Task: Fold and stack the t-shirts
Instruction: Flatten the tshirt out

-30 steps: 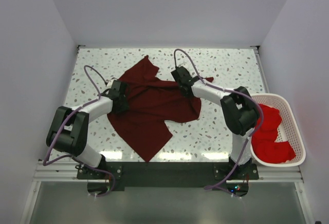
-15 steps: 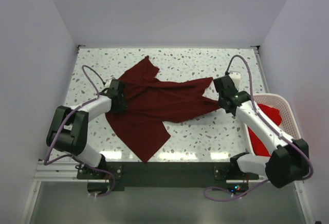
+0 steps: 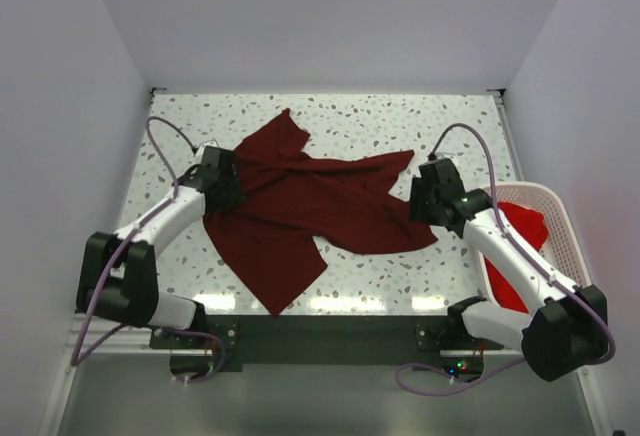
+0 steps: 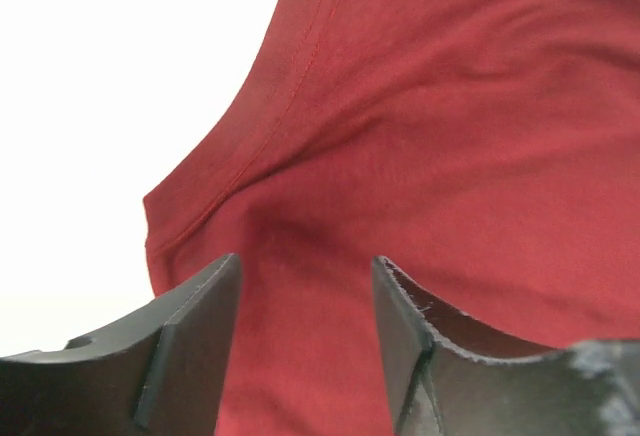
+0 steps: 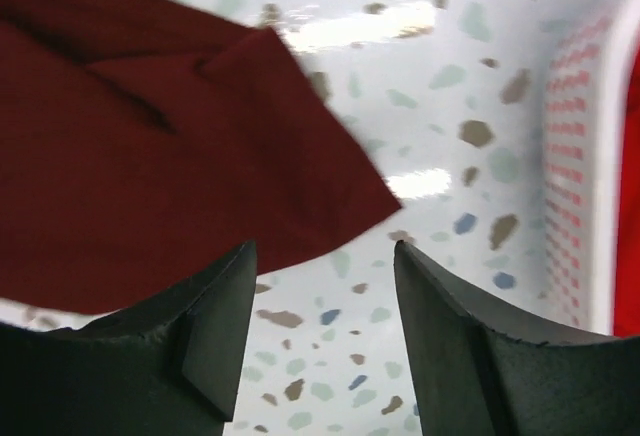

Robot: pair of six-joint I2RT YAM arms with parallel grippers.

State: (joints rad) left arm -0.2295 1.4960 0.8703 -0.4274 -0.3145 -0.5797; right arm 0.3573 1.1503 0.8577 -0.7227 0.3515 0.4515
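maroon shirt [image 3: 310, 201] spread crumpled mid-table | left gripper [image 4: 305, 274] — spread wide, at its 9 o'clock edge | right gripper [image 5: 323, 256] — wide, at 3 o'clock corner | red shirts [image 3: 530, 226] in basket [image 3: 555, 196]

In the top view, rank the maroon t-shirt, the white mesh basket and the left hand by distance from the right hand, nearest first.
1. Maroon t-shirt: its right corner lies just beside the right hand.
2. White mesh basket: at the table's right edge, on the hand's other side.
3. Left hand: across the shirt, at its left edge.
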